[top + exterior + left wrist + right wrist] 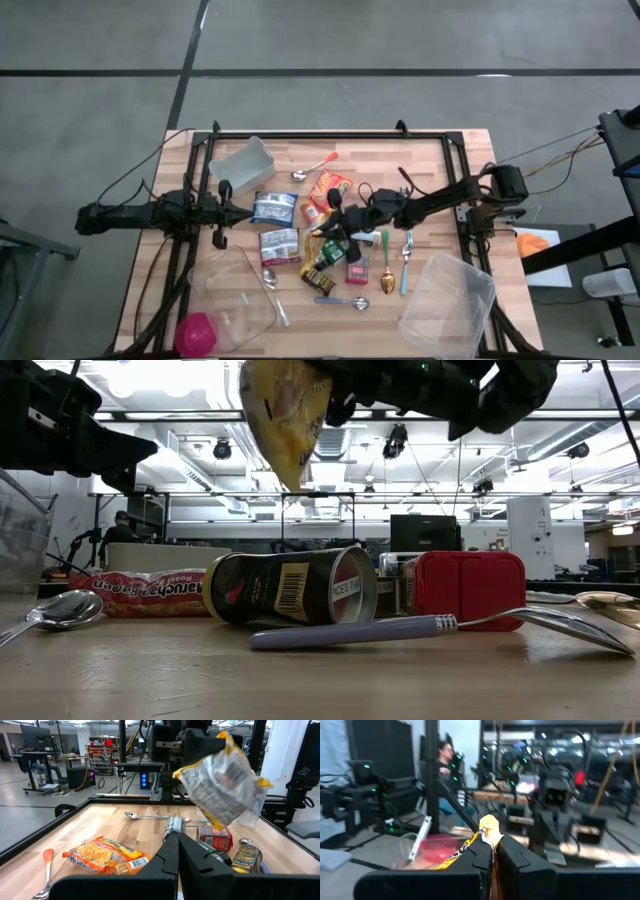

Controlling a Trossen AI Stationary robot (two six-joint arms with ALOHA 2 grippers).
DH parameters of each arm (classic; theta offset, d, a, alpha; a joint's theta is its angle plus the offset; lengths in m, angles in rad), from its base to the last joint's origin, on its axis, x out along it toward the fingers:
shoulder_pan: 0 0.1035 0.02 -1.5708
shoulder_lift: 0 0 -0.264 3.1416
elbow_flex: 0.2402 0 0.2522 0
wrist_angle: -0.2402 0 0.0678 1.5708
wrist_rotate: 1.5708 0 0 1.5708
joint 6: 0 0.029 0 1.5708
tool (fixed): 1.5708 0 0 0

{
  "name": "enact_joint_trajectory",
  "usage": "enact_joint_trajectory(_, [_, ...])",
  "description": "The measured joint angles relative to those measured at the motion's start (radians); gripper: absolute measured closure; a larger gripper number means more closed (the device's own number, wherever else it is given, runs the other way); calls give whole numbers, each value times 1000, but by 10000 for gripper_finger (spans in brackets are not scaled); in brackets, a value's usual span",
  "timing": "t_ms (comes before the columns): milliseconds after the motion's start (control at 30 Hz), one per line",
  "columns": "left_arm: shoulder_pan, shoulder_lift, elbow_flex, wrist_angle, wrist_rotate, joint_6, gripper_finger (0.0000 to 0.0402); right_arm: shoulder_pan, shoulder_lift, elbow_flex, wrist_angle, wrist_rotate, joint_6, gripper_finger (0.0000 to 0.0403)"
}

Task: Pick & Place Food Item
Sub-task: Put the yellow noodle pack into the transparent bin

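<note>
Left gripper (232, 212) rests at the table's left side, its dark fingers (170, 855) pressed together on nothing, pointing level across the wooden table (440, 170). Just beyond it lie two crinkled silvery packets (273, 208), and an opaque grey rectangular container (243, 165) stands toward the far edge. Near the front edge sits a clear tub (235, 295) beside a pink lid (197, 332).

At the middle, an orange ramen pack (102, 855) lies flat with a glossy wrapper, and a dark round tin (290, 587) lies on its side next to a red ribbed box (468, 590). A long spoon with a lavender handle (350, 632) lies in front of them.

Right gripper (340, 228) hangs above this clutter, its jaws clamped tight on a crumpled foil snack bag (222, 782), yellow-edged and silver-backed, lifted clear of the table. Farther right lie a gold spoon (387, 270) and a clear lid (450, 305).
</note>
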Motion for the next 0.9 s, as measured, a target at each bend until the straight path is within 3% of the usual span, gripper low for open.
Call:
enact_joint_trajectory(433, [0,0,0,0,0,0,402,0,202,242,26,-211,6,395])
enact_joint_trajectory(900, [0,0,0,0,0,0,402,6,477,640,21,-478,144,395])
